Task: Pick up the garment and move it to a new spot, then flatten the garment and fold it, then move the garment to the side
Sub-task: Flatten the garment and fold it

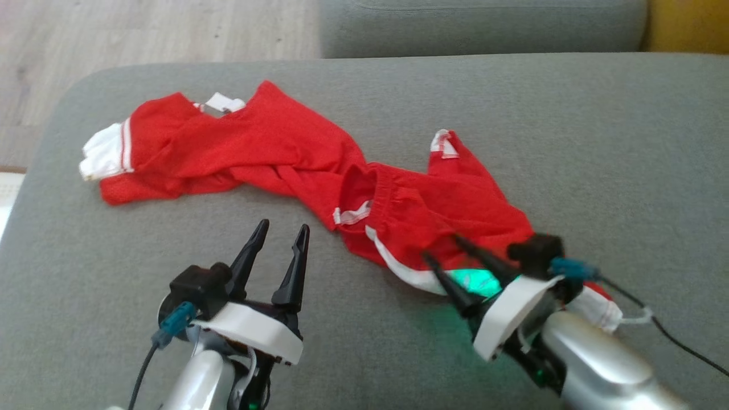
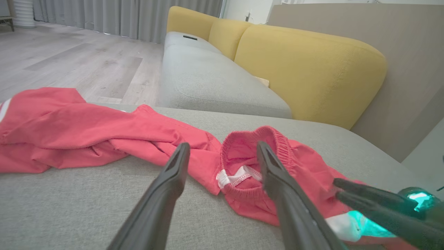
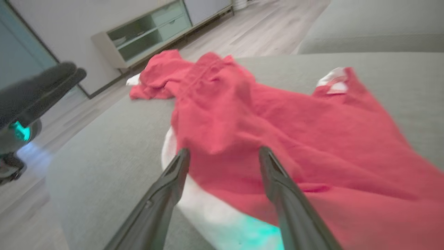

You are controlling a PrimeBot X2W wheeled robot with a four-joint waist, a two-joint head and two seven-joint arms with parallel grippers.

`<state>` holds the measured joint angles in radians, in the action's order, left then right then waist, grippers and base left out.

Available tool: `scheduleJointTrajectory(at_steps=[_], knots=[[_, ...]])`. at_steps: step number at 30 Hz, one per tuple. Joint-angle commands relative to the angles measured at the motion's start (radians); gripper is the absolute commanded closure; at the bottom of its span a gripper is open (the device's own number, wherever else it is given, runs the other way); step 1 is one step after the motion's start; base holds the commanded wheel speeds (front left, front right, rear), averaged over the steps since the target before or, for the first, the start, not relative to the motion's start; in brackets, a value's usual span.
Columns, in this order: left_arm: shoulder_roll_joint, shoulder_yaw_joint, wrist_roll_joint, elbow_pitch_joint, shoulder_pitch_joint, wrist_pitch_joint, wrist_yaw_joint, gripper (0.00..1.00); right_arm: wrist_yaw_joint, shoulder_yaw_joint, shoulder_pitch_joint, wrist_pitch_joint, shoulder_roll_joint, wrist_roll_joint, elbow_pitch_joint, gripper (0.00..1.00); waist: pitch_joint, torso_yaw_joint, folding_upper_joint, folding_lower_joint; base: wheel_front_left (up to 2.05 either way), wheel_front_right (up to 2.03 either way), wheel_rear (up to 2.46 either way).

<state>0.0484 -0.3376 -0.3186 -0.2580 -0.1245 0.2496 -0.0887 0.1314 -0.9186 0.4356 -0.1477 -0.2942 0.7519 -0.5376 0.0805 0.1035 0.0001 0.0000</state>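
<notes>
Seemingly at flattening: crumpled red mesh garment point(image 1: 273, 148) strewn upper left to lower right across grey fabric cushion point(image 1: 626, 142). Left gripper point(image 1: 285, 225) wide, empty; right gripper point(image 1: 439, 246) wide over white hem point(image 1: 410, 276), holding nothing. Next: pinch edge, spread flat.

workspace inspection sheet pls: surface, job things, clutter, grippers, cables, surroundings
surface: grey sofa cushion, bare fabric around the work
job's things: red garment with white trim, crumpled and twisted, not flattened
clutter: small dark item on the far seat, too small to tell
grippers: left gripper open over bare cushion; right gripper open at the garment's white-trimmed end
cables: black cable trailing from the right wrist across the cushion; dark cable at the left wrist
surroundings: wood floor, yellow backrests, grey curtains, shelf unit
</notes>
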Motion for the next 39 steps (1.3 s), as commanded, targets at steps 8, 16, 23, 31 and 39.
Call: scheduleJointTrajectory(at_steps=[8,16,23,31,39], knots=[[0.002,0.052,0.007,0.021,-0.017,0.012,-0.031,0.0,-0.001,0.315,-0.128,-0.108,-0.033,-0.034,0.083,0.0,-0.01,-0.095,-0.0001,0.0,0.0,0.0,0.0],[0.002,0.09,0.004,0.034,-0.019,0.012,-0.041,0.0,-0.001,0.673,-0.355,-0.114,0.111,-0.226,0.242,0.0,0.006,-0.158,-0.0001,0.0,0.0,0.0,0.0],[0.035,0.034,-0.011,0.032,-0.037,0.012,-0.042,0.0,-0.001,0.724,-0.4,-0.114,0.175,-0.297,0.29,0.0,0.025,-0.178,-0.0001,0.0,0.0,0.0,0.0],[0.148,-0.129,-0.066,-0.059,-0.128,0.012,-0.042,0.0,-0.001,0.74,-0.38,-0.114,0.19,-0.309,0.295,0.0,0.056,-0.188,-0.0001,0.0,0.0,0.0,0.0],[0.192,-0.237,-0.09,-0.201,-0.241,0.012,-0.042,0.0,-0.001,0.737,-0.367,-0.114,0.193,-0.308,0.295,0.0,0.088,-0.207,-0.0001,0.0,0.0,0.0,0.0]])
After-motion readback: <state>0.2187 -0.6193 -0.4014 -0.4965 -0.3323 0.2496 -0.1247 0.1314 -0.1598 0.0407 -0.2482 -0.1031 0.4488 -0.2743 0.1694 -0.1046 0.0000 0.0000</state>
